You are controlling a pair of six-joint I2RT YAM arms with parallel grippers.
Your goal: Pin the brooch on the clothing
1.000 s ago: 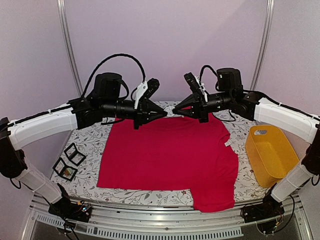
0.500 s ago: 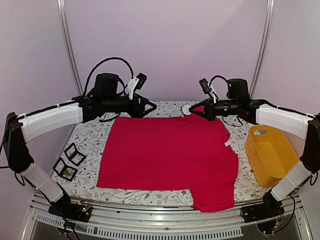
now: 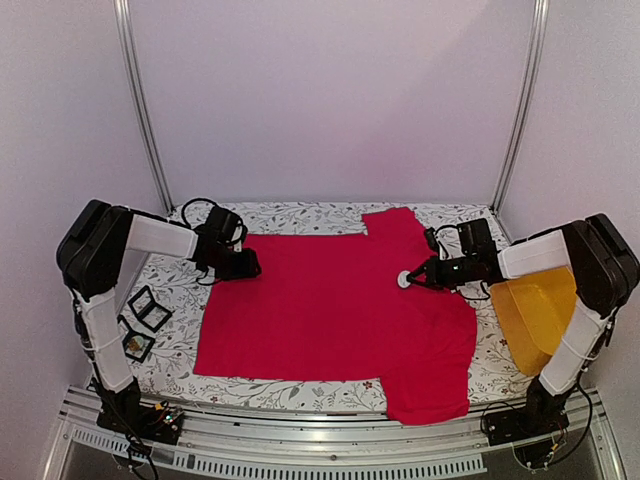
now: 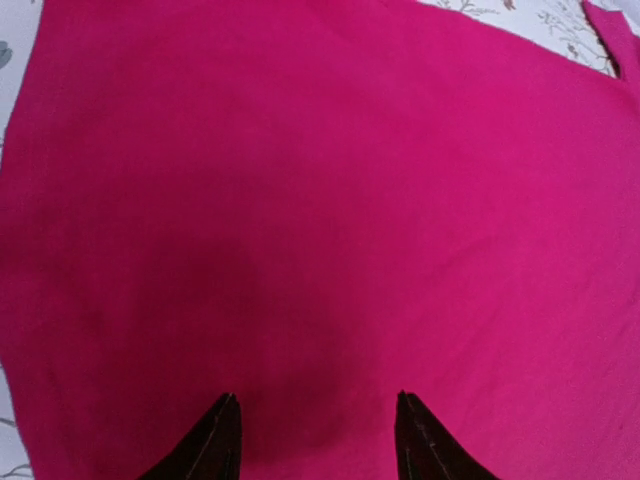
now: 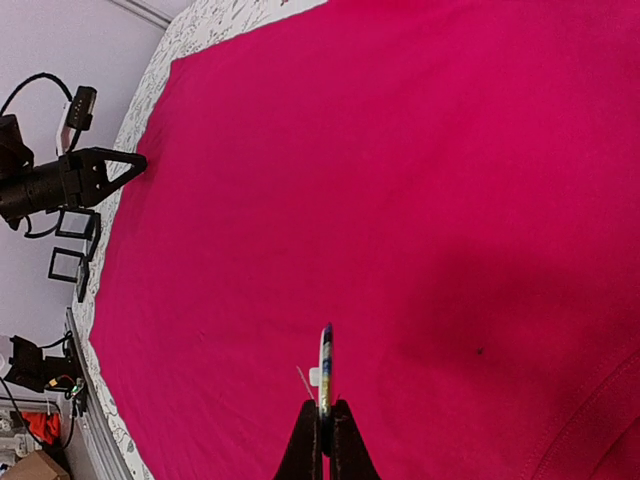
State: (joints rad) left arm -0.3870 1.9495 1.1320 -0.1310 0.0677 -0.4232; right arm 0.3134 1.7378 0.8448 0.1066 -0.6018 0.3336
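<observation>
The clothing (image 3: 320,310), a bright red T-shirt, lies spread flat on the floral tablecloth (image 3: 300,218). My left gripper (image 3: 250,266) hovers low over the shirt's far left part. In the left wrist view that gripper (image 4: 316,400) stands open, with only red cloth (image 4: 330,200) between the fingers. My right gripper (image 3: 418,279) is over the shirt's right side, shut on the brooch (image 3: 403,281), a small round white disc. The right wrist view shows the brooch (image 5: 324,362) edge-on, pinched between the shut tips of the gripper (image 5: 325,405), just above the red cloth (image 5: 400,180).
A yellow basket (image 3: 538,312) stands at the right edge, close behind my right arm. Small black frames (image 3: 140,320) lie on the tablecloth at the left. The shirt's lower right corner (image 3: 430,400) hangs over the table's front edge.
Both arms have dropped from the shirt's far edge down to the table. The left gripper has opened and moved left. The right has carried the brooch over the shirt's right side.
</observation>
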